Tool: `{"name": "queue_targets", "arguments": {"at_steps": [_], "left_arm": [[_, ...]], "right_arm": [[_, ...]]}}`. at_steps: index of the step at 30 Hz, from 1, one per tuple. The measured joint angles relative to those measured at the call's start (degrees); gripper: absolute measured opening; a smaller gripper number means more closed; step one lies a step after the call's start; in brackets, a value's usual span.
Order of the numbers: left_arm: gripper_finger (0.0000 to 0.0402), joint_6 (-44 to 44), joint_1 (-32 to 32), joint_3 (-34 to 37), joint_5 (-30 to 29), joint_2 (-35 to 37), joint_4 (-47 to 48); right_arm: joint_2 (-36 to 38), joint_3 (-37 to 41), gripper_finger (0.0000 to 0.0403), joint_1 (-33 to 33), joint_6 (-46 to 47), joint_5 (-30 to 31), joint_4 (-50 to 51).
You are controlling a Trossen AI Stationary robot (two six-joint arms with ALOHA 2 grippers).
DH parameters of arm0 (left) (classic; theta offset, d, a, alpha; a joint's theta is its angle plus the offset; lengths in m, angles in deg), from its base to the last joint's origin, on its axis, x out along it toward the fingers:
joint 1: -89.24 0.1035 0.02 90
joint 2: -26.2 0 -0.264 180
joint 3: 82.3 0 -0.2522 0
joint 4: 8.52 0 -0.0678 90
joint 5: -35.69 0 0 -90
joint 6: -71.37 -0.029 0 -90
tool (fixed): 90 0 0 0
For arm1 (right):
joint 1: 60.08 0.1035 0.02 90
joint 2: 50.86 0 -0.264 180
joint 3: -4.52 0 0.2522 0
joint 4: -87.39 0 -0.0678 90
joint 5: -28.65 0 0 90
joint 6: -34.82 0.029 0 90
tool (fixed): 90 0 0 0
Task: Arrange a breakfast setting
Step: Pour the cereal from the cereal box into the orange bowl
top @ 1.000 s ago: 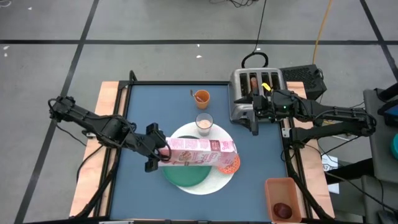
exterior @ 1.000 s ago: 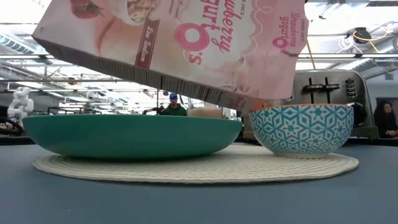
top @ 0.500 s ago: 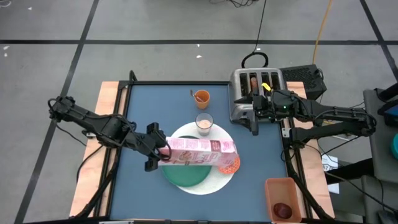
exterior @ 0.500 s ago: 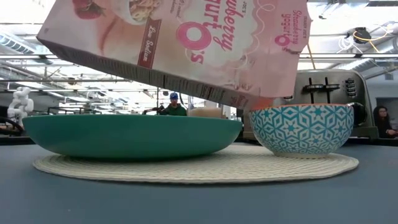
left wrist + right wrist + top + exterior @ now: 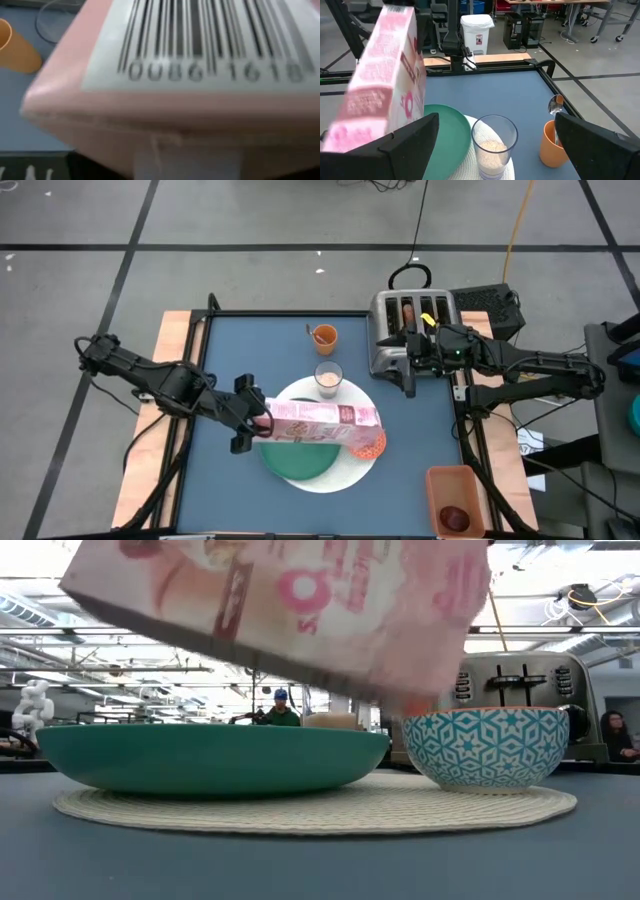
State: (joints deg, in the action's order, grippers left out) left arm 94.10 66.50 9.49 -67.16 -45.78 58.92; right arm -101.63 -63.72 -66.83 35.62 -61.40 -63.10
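My left gripper [image 5: 256, 420] is shut on the pink cereal box [image 5: 322, 420], which lies slanted over the green plate [image 5: 300, 462]. The box's low end hangs above the small patterned bowl [image 5: 485, 746]. Plate and bowl rest on the white round mat [image 5: 320, 806]. The milk glass [image 5: 328, 378] stands at the mat's far edge. Beyond it is the orange cup [image 5: 323, 336] with the metal spoon [image 5: 555, 105] in it. My right gripper [image 5: 411, 374] hangs open beside the toaster and touches nothing. The dark red fruit [image 5: 455, 517] lies in the orange bin. My left gripper pinches the cereal box between its two fingers at its raised end [image 5: 270, 420], the one toward the table's left. It comes from the left and slants downward. The box is lifted clear, its other end [image 5: 420, 690] tipped down over the bowl. The box hides the fingertips in the left wrist view.
The silver toaster [image 5: 410, 330] stands at the far right with something brown in a slot. The orange bin [image 5: 453, 498] sits at the near right corner. Bare blue tabletop [image 5: 240, 350] lies left of the cup and along the near edge.
The cereal box has rocked a little in my left gripper's hold and shows blurred in the low view. Its low end stays above the bowl. My right gripper has kept still.
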Motion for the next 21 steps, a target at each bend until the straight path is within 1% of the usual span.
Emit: {"name": "queue_targets", "arguments": {"at_steps": [5, 16, 21], "left_arm": [[0.0229, 0.24, 0.19, 0.00, -0.20, -1.36, -0.75], [0.0229, 0.11, 0.37, -0.10, -0.17, -1.06, -0.42], [0.0229, -0.54, 0.15, -2.53, -0.15, -1.08, 0.65]], "right_arm": [[0.00, 0.00, 0.0389, 0.01, -0.24, 0.00, -0.01], [0.00, 0.00, 0.0389, 0.00, -0.39, 0.00, -0.02], [0.00, 0.00, 0.0389, 0.00, -0.11, 0.00, -0.02]]}}
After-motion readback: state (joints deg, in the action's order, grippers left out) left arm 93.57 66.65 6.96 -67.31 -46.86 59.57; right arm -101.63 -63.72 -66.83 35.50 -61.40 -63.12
